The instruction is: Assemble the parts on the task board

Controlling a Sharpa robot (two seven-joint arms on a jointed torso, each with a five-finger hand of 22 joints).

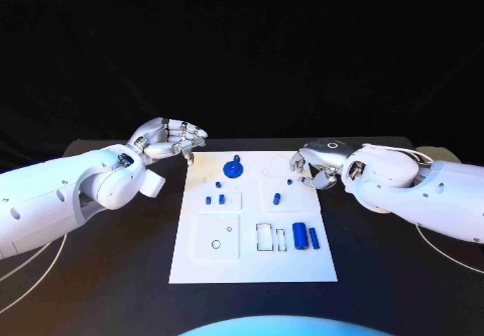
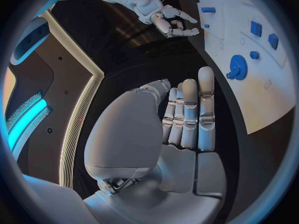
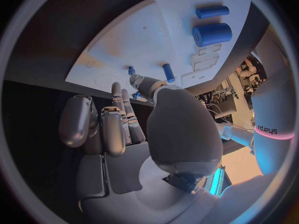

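The white task board [image 1: 252, 262] lies mid-table. On its far part sits a blue gear [image 1: 233, 169], also seen in the left wrist view [image 2: 238, 67]. Small blue pegs [image 1: 209, 200] stand in the board, one more peg [image 1: 276, 199] to the right. A thick blue cylinder [image 1: 299, 236] and a slimmer blue bar [image 1: 314, 238] lie near the right edge; the right wrist view shows both, cylinder [image 3: 212, 34] and bar [image 3: 212, 11]. My left hand [image 1: 171, 140] hovers off the far left corner, holding nothing. My right hand [image 1: 317, 162] hangs over the far right corner, fingers loosely bent, empty.
The black table [image 1: 121, 280] surrounds the board, with bare room on both sides and in front. White cables [image 1: 30, 262] trail off the arms at the left and right edges. Empty cut-outs [image 1: 264, 236] sit in the board beside the cylinder.
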